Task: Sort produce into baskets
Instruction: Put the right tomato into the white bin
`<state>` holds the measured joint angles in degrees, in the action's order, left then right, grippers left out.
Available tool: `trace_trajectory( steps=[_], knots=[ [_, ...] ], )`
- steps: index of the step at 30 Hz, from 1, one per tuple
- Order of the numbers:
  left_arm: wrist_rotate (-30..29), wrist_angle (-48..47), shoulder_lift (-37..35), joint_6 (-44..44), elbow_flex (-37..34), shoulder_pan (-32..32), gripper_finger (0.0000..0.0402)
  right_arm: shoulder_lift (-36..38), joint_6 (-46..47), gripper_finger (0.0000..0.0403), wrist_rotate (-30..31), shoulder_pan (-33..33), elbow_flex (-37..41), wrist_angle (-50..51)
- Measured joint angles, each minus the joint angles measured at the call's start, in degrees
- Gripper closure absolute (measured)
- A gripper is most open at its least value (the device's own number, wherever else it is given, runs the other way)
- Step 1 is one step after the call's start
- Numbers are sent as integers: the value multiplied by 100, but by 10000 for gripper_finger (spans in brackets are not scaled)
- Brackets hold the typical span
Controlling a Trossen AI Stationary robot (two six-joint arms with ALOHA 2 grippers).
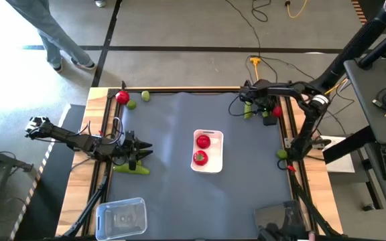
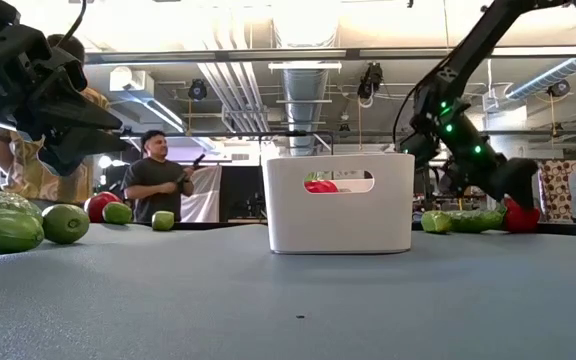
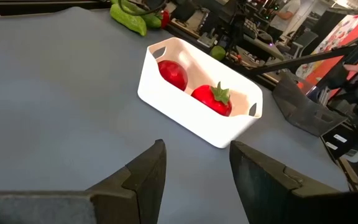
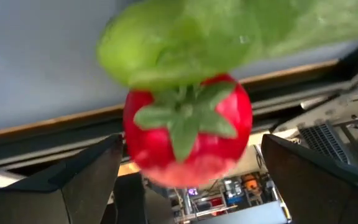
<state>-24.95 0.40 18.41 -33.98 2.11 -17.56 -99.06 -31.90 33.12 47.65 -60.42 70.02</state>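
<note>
The table [image 1: 173, 187] carries a dark grey mat with wooden strips along its left and right edges. Beyond the far edge, a person [image 2: 156, 188] stands in the room.

The left arm reaches in from the left side; the left gripper [image 1: 141, 152] sits over the left part of the mat, above a cucumber [image 1: 132, 169]. Its fingers [image 3: 146, 177] stand narrow, with only a small gap between them, and hold nothing.

The right arm bends over the far right corner. The right gripper [image 1: 263, 109] is at that corner, fingers [image 4: 89, 180] spread wide, with a tomato [image 4: 188, 130] lying between them and a second cucumber [image 4: 229, 34] just beyond it. Whether the fingers touch the tomato cannot be told.

The white tray [image 1: 216, 164] stands near the centre of the mat and holds two tomatoes [image 1: 203, 141], one nearer and one farther. The clear tray [image 1: 121, 218] stands at the near left corner. The dark tray [image 1: 277, 215] stands at the near right corner.

At the far left corner lie another tomato [image 1: 122, 97] and two limes [image 1: 145, 96] close beside it. One more lime [image 1: 282, 154] rests on the mat at its right edge.
</note>
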Motion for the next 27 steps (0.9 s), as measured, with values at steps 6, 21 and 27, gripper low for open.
trace_trajectory(
  steps=[6, 21, 27],
  knots=[
    [0, 0, -2, 1, 0, 0, 240, -542, -39, 27, 18, 117, -92, -7],
    [2, -2, -2, -1, 0, 0, 240, -786, 98, 99, -12, 150, -164, 71],
    [2, 0, -2, -1, 0, -2, 240, -449, 877, 120, -44, -18, -759, 1313]
  ],
)
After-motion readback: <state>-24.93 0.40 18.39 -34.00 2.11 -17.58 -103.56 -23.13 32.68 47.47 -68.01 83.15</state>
